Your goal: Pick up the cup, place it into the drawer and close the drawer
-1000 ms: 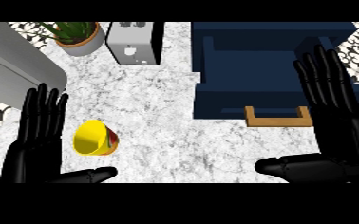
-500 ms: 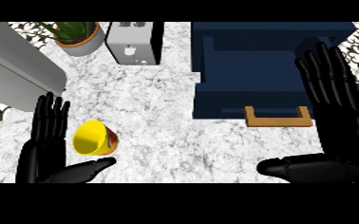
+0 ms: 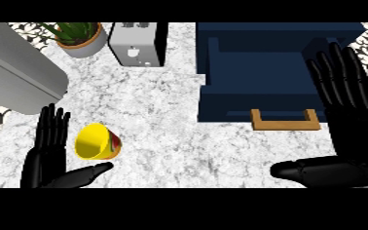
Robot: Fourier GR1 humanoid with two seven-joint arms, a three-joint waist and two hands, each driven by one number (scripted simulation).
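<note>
cup (image 3: pixel 97 141): standing upright on the marble tabletop (image 3: pixel 165 107), lower left, yellow mouth facing up, well apart from the drawer.
left hand (image 3: pixel 50 156): released, fingers straight, thumb stretched out under the cup; just beside the cup on its left, can't tell if touching, nothing grasped yet.
right hand (image 3: pixel 338 122): also released, fingers straight up along the right edge past the drawer, thumb out low; just resting there.
drawer (image 3: pixel 266 73): dark blue, pulled open, nothing visible inside, wooden handle (image 3: pixel 285 121) on the near edge.
step: looks like the grab itself, so basically at the start, carry and close both still to do.
doing it well: slide in a bit more so the round wall sits between thumb and fingers, then curl. Upright cup probably tips if nudged, so better to close from both sides at once, not poke the rim.
watch out: toaster (image 3: pixel 138 44) and plant (image 3: pixel 78 36) sit at the back, off the likely path. Lift clear of the drawer's front wall before going over.
</note>
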